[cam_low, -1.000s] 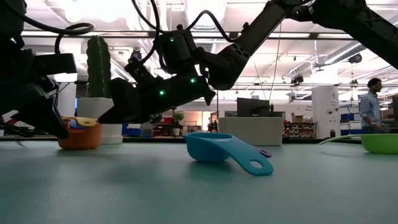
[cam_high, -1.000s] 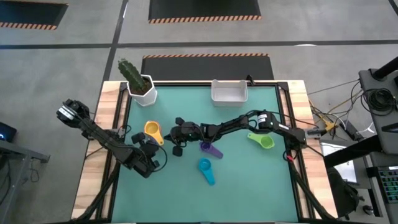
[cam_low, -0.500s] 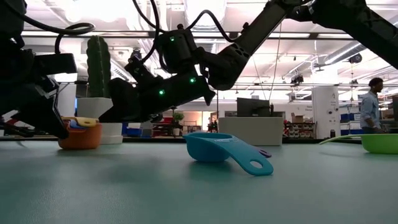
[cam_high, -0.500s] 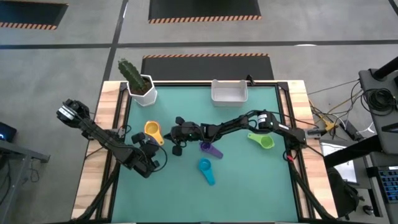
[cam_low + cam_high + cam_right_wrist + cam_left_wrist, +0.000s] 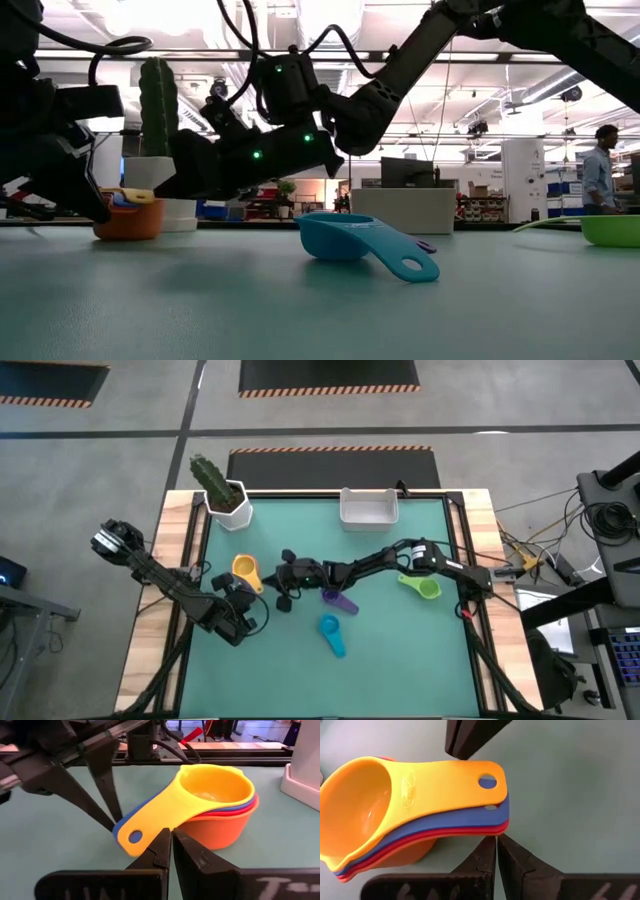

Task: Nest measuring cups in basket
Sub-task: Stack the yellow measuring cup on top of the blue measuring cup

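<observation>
Measuring cups first: I've got a nested stack of four going, yellow on top of blue, red and orange, sitting on the surface just ahead of both hands. The left hand has its fingers pressed together, tips right at the end of the stacked handles, holding nothing. The right hand is also pressed shut and empty, nosed up to the handle ends from the opposite side, so the stack sits between the two.

Three cups are loose: the purple one lies back under the right arm's wrist, the teal one further behind it toward the near edge, and the green one way back by the right arm's base. The basket is well beyond the right hand at the far edge of the surface, nothing in it that I can see.

My read is the step in hand is getting hold of the stack. Doing it well, I reckon:

- spread one hand before moving in, since shut tips will just shove the cups around
- pinch all four handles together so the stack lifts as one
- keep the other hand clear or use it as a backstop
- watch the cactus pot beyond the left hand
</observation>
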